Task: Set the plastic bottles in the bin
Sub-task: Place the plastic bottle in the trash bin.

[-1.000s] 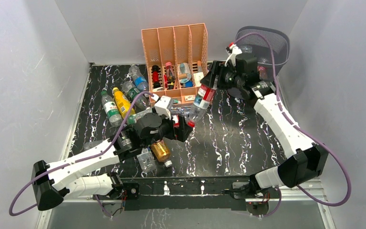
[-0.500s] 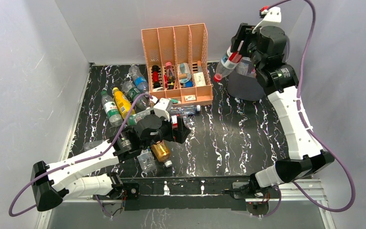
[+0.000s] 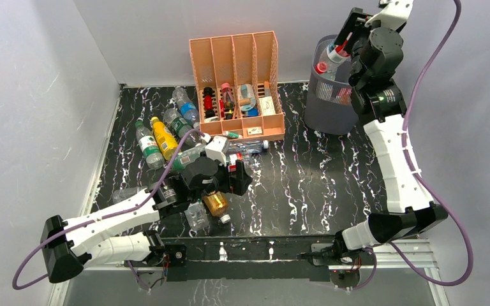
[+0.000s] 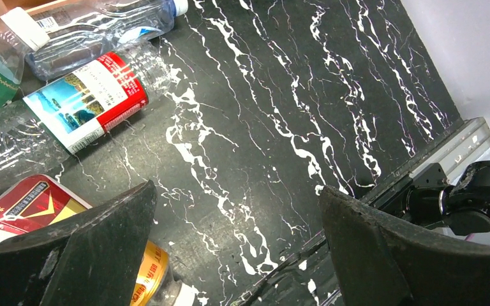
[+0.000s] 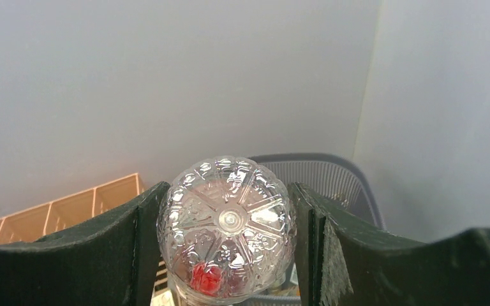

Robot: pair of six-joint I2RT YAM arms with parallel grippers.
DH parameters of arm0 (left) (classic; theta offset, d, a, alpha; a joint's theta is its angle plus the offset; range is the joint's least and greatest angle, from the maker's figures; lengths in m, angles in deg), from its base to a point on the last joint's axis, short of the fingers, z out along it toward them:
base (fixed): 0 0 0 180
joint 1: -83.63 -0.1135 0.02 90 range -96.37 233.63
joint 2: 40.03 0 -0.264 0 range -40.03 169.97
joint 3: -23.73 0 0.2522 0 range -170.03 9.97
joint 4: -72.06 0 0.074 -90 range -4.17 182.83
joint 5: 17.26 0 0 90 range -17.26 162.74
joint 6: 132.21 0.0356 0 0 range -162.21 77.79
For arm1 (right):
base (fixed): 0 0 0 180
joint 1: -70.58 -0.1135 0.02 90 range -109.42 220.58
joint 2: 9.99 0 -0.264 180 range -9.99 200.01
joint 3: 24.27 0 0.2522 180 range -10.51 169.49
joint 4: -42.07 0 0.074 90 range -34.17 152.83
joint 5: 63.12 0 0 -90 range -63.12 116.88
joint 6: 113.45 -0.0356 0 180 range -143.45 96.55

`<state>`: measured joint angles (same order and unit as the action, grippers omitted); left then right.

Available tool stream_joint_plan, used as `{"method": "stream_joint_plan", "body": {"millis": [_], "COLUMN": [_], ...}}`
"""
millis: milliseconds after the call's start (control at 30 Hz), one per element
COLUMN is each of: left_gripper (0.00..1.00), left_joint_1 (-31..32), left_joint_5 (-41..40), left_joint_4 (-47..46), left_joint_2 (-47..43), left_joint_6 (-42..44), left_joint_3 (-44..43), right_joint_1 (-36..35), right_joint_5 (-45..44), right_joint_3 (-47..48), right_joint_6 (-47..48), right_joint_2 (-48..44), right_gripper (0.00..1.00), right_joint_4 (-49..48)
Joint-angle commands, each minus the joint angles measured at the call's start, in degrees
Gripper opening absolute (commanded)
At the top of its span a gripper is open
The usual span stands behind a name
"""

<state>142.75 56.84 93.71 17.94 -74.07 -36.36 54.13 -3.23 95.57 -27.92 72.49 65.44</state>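
Note:
My right gripper (image 3: 346,39) is shut on a clear plastic bottle (image 3: 332,58) with a red cap. It holds the bottle cap-down over the mouth of the dark grey mesh bin (image 3: 327,102) at the back right. The right wrist view shows the bottle's base (image 5: 226,223) between my fingers and the bin rim (image 5: 332,160) beyond. My left gripper (image 3: 239,178) is open and empty, low over the table among lying bottles. Its wrist view shows a red-and-white-labelled clear bottle (image 4: 86,102) and an amber bottle (image 4: 25,204). More bottles (image 3: 164,136) lie at the left.
A peach four-slot organizer (image 3: 236,64) with small items stands at the back centre, left of the bin. An amber bottle (image 3: 215,203) and a clear one (image 3: 196,218) lie near the front edge under my left arm. Grey walls close in left, right and back.
My right arm has lifted the clear bottle from over the table, up and to the right, until it hangs above the bin's mouth. My left gripper has barely moved.

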Motion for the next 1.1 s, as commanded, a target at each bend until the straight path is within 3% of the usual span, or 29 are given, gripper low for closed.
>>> {"method": "stream_joint_plan", "body": {"millis": [0,233,500,567,700,1067], "left_gripper": [0.98,0.98,0.98,0.98,0.98,0.98], "left_joint_1": [0.13,0.13,0.15,0.13,0.19,0.18], "left_joint_5": [-1.22,-5.21,-6.57,-6.76,-7.29,-6.51], "left_joint_4": [0.22,5.86,14.01,16.07,19.84,19.94], "left_joint_2": [-0.47,0.87,0.84,0.84,1.06,3.52], "left_joint_6": [-0.44,-3.36,-10.20,-11.63,-14.23,-18.60], "left_joint_3": [0.52,0.10,0.06,0.14,0.80,2.56], "right_joint_1": [1.08,6.36,11.83,12.81,14.00,14.43], "right_joint_5": [-5.18,-5.40,-0.49,0.91,2.16,12.00], "right_joint_3": [2.23,3.44,-1.85,-0.80,4.37,5.91], "right_joint_6": [4.73,6.18,-1.72,-2.77,-3.91,-8.71], "right_joint_2": [-1.43,1.87,3.58,5.34,9.37,6.01], "right_gripper": [0.56,0.57,0.59,0.64,0.97,0.98], "right_joint_4": [-10.16,-11.63,-8.74,-7.06,-1.93,2.03]}}
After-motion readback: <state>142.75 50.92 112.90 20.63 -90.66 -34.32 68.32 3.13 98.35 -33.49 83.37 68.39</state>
